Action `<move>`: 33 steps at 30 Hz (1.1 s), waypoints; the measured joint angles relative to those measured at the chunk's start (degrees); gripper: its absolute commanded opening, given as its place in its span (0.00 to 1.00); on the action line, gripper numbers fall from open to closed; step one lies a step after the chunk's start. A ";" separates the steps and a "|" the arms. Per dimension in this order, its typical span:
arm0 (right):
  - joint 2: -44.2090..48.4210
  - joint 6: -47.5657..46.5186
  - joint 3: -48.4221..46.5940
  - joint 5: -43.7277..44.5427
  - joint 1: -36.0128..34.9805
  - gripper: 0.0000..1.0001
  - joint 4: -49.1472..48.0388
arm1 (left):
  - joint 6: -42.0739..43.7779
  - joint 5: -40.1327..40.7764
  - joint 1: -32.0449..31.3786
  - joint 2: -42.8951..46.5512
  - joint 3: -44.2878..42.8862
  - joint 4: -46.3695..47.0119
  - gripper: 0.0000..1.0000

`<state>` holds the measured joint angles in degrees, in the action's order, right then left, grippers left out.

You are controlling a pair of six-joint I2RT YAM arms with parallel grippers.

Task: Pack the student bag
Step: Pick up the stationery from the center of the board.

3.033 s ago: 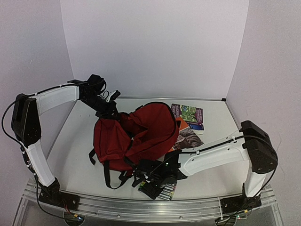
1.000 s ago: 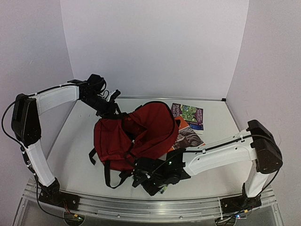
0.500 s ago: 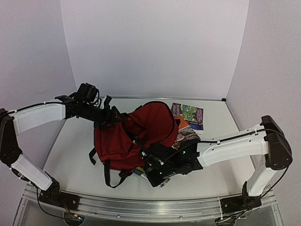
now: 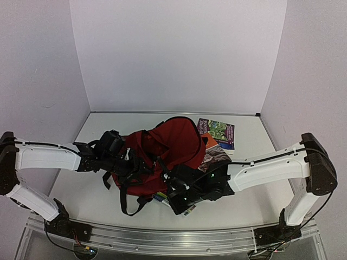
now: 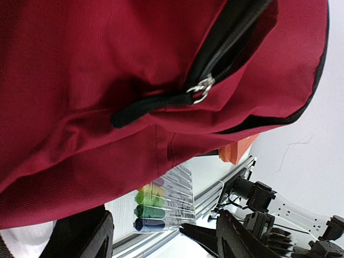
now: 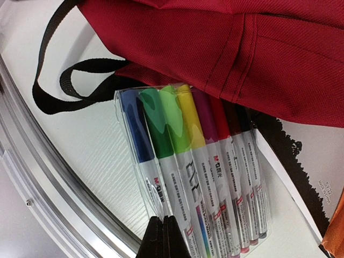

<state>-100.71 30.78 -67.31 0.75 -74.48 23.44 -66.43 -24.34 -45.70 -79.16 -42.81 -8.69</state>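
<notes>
Hands: your left hand point(image 5: 166, 226) is open with nothing between its fingers, pressed close to the bag's near-left side; your right hand point(image 6: 163, 220) is pinched tight on the bottom edge of the marker pack point(image 6: 188, 161).
Marker pack: clear sleeve of coloured pens, cap ends tucked beneath the bag's near edge.
Bag: the student bag point(image 4: 173, 143) lies slumped mid-desk point(image 4: 89, 141), black straps trailing toward you.
Books: books point(image 4: 218, 134) lie just right of it, one partly underneath.

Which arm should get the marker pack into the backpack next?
Right: the right claw is shut on the marker pack at its edge, beside the red backpack. The left claw hangs open by the fabric, holding nothing.
</notes>
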 measured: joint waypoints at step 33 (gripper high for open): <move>0.02 1.18 0.59 0.50 0.27 0.00 -0.71 | -11.01 -4.64 -5.75 -15.76 1.90 15.65 0.15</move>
<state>-100.68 31.97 -66.72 1.26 -74.21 22.72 -77.44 -28.97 -51.45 -94.92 -40.91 6.96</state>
